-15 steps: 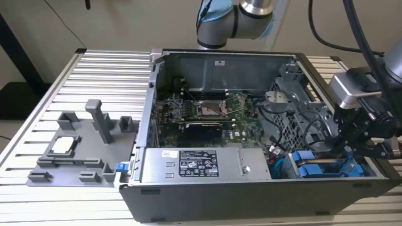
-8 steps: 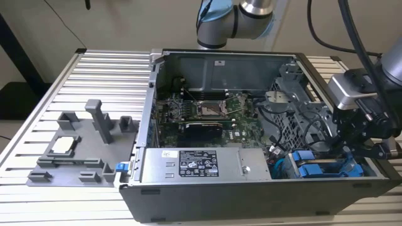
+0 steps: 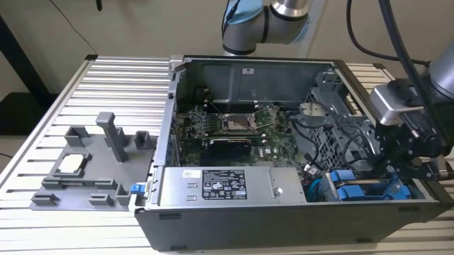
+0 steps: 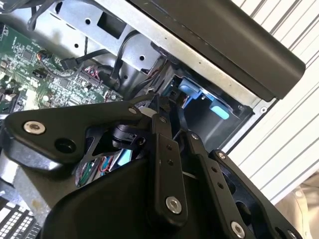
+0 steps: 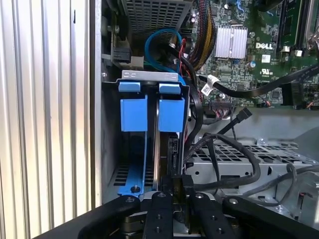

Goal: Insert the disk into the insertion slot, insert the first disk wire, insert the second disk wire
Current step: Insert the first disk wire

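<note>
Now pincer (image 5: 180, 191) nr disk (image 5: 172, 114) (in slot (image 5: 149, 74))

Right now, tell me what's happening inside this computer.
The robot arm's gripper is low in a corner of the open computer case, at the metal drive bay. The disk sits in that bay beside an empty blue drive carrier. The gripper is lined up with the disk's edge, and its fingers look closed on a black plug there, whose wire trails off to the side.
</note>
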Controlling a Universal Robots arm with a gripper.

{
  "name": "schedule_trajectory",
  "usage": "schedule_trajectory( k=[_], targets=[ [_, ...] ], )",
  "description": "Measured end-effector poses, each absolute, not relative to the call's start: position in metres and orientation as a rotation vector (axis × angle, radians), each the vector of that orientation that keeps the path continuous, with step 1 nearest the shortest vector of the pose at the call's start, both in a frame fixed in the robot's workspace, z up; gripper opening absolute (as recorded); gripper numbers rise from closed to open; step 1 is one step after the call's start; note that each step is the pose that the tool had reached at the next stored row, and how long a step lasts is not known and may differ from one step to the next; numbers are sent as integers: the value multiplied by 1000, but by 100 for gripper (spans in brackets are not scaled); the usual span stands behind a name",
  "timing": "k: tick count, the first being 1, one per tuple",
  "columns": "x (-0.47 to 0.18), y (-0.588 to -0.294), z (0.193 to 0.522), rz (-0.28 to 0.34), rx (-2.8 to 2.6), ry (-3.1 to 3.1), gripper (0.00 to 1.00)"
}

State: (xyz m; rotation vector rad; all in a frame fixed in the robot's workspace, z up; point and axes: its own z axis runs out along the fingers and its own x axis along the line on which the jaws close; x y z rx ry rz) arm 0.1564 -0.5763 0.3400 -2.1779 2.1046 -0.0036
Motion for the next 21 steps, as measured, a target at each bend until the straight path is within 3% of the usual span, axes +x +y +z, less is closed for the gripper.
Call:
schedule_trajectory(
  k=[21],
  targets=[
    [156,-576,333,-2,-2177,2104,19]
  ],
)
